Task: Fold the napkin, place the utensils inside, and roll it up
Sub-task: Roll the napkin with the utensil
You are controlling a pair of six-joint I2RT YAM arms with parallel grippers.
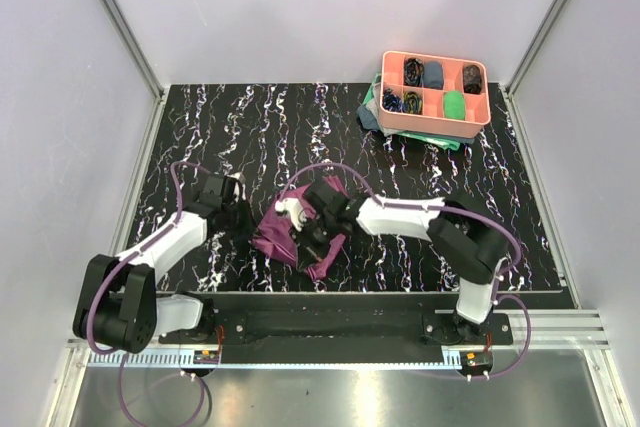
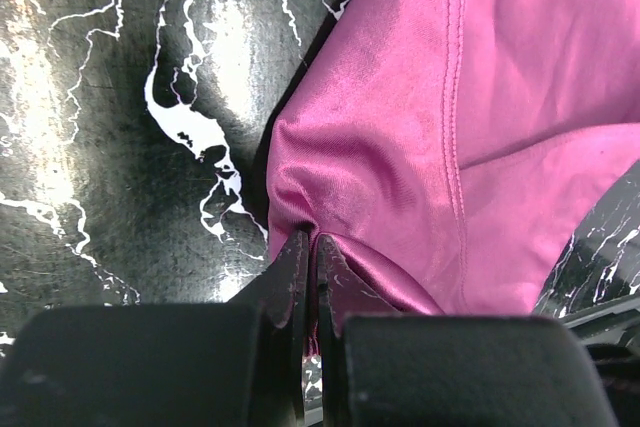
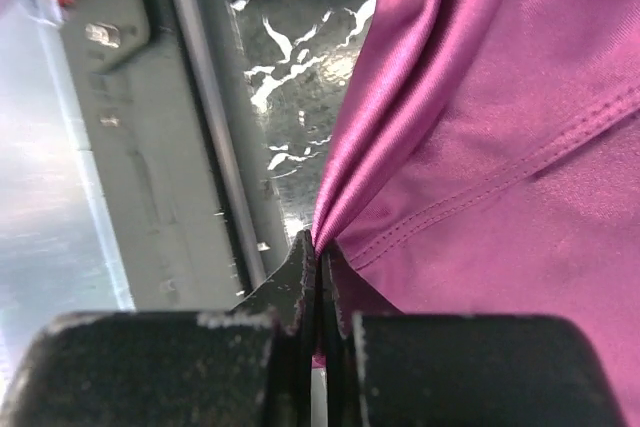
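1 napkin (image 1: 272,237), seemingly half hidden overhead, pinched by left tool (image 2: 309,245) and right tool (image 3: 316,247).

Top view: the right gripper (image 1: 318,239) and its wrist cover the middle of the napkin (image 1: 280,237). The body of the left gripper (image 1: 243,222) conceals its fingertips.

Both wrist views: the napkin runs off the top and right edges.

The contents of the tray (image 1: 430,130) are too small to identify, possibly cloth rolls. The tray hides most of the teal cloth (image 1: 368,115).
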